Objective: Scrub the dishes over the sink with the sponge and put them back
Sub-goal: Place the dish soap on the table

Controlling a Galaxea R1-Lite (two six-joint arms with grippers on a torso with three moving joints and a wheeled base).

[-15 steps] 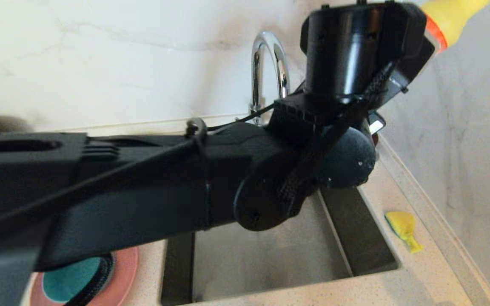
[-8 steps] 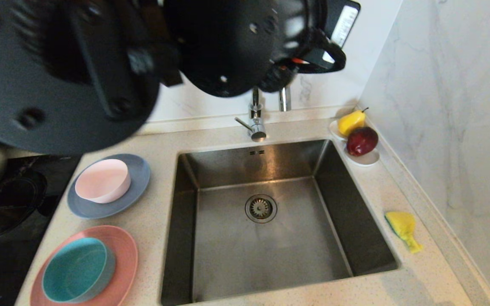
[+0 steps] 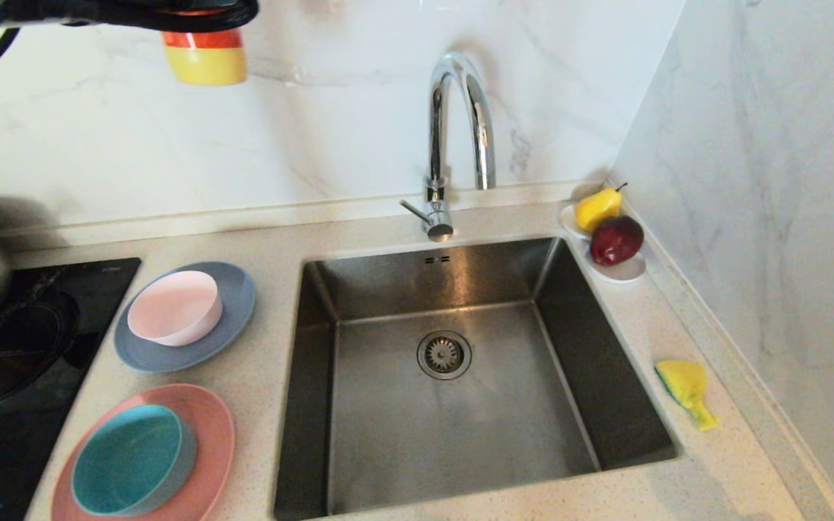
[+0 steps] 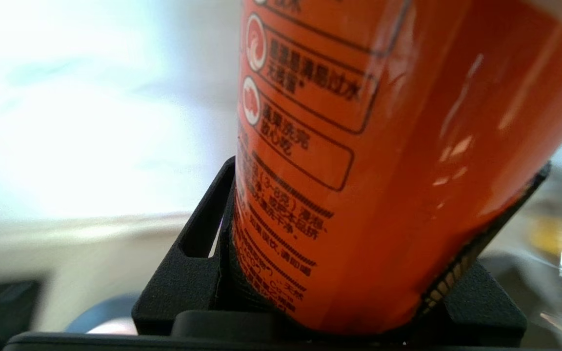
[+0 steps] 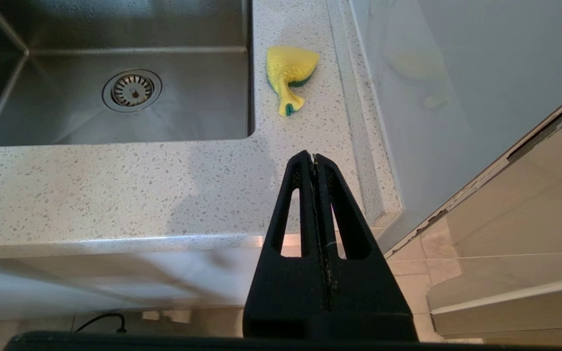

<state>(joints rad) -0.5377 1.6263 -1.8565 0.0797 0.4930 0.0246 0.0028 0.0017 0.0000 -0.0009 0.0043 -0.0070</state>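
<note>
The left gripper (image 4: 359, 292) is mostly cut off at the far left; an orange and yellow bottle (image 3: 205, 54) is pinched in its jaws. The right gripper (image 5: 314, 158), pressed shut, is parked near the counter edge. The sponge (image 3: 685, 387) lies right of the sink (image 3: 453, 275); the dishes (image 3: 171, 318) are stacked left.

Right hand (image 5: 314, 158) closed; sponge (image 5: 291, 73) beside sink (image 5: 115, 34).

Speckled stone counter (image 3: 272, 239), sink (image 3: 316, 304) set in the middle of it.
Left of the basin sit two plates: a grey-blue plate (image 3: 236, 318) further back, a salmon-pink plate (image 3: 214, 434) at the near edge. A black cooktop (image 3: 62, 289) fills the far left. Over on the right, a yellow sponge (image 3: 685, 387) lies beside the basin, and a small white dish (image 3: 623, 271) sits in the back corner. The faucet (image 3: 453, 137) rises behind the sink.
</note>
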